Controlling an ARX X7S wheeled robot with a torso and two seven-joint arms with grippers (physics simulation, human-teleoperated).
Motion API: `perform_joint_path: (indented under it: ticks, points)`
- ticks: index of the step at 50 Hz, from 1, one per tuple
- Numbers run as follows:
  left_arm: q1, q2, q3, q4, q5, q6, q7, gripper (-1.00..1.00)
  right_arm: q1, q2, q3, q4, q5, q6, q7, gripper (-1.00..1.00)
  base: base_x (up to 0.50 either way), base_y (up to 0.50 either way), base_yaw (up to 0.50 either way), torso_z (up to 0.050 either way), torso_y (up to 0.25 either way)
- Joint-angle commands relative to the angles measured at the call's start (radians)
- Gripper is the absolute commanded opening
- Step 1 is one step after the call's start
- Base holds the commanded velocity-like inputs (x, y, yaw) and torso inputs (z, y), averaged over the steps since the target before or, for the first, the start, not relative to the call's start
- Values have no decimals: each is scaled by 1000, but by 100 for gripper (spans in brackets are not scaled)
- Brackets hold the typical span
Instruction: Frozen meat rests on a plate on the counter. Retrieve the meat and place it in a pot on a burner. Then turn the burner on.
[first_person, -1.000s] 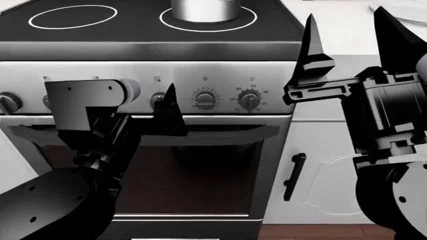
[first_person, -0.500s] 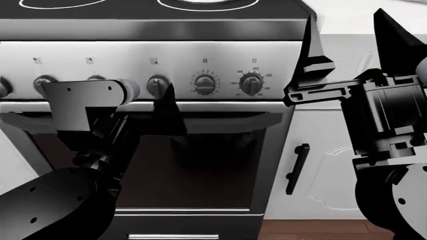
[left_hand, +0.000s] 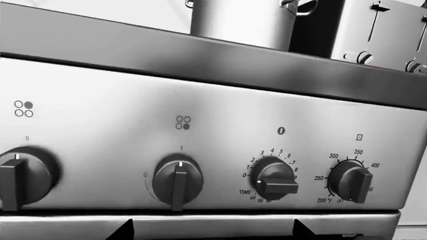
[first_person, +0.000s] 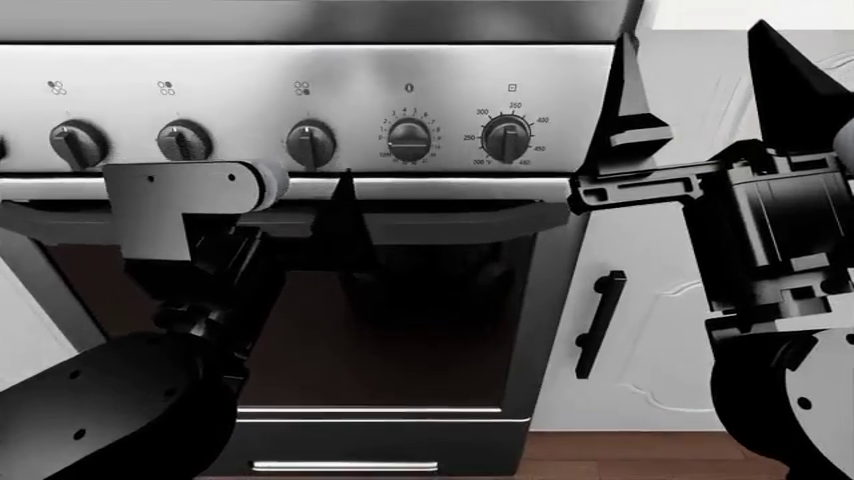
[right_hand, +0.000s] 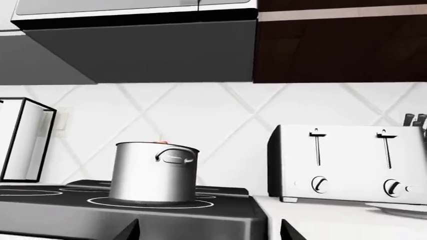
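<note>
The pot (right_hand: 154, 171) is seen standing on the burner (right_hand: 152, 202), inside its white ring on the black cooktop, beside the toaster (right_hand: 348, 162) on the surface (right_hand: 333, 212). A small reddish sliver, taken to be the meat (right_hand: 159, 142), is just visible above the pot's rim; little else of it can be made out. Only an edge of the plate (right_hand: 399, 208) is caught, near the toaster, and nothing is seen on that part.

The placing step is therefore judged done, and the step in hand is the turning on of the burner. In the head view the range's front panel is faced, with a row of knobs across it. The left gripper (first_person: 340, 215) is held low before the oven door, below the third burner knob (first_person: 310, 144); it is open, since its two fingers are shown set apart. The right gripper (first_person: 701, 95) is raised at the panel's right, its fingers spread wide and nothing held.

Next, the knob matching the pot's burner must be picked out from the small dot symbols above the knobs, then pinched and rotated
</note>
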Motion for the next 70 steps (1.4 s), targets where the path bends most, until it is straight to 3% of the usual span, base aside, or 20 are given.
perform_joint_path:
  ticks: [1, 12, 18, 28, 42, 70]
  points:
    - [-20, 6, 24, -12, 9, -12, 8, 100, -10, -4, 2, 8, -10, -13, -2, 100, 0, 0, 0, 0, 0]
    - [-168, 34, 72, -11, 10, -129, -125, 100, -40, -7, 4, 12, -24, -41, -7, 100, 0, 0, 0, 0, 0]
    - [-235, 62, 138, -54, 93, -194, -212, 100, -70, -9, 16, 18, -8, -76, -26, 100, 0, 0, 0, 0, 0]
    - [-259, 107, 188, -107, 154, -232, -293, 100, -108, 4, 49, 11, 27, -113, -30, 100, 0, 0, 0, 0, 0]
    - [-227, 158, 215, -175, 184, -189, -282, 100, -133, 12, 80, 2, 47, -140, -17, 100, 0, 0, 0, 0, 0]
    - [-262, 171, 218, -242, 165, -188, -245, 100, -166, -4, 80, 35, 33, -172, -37, 100, 0, 0, 0, 0, 0]
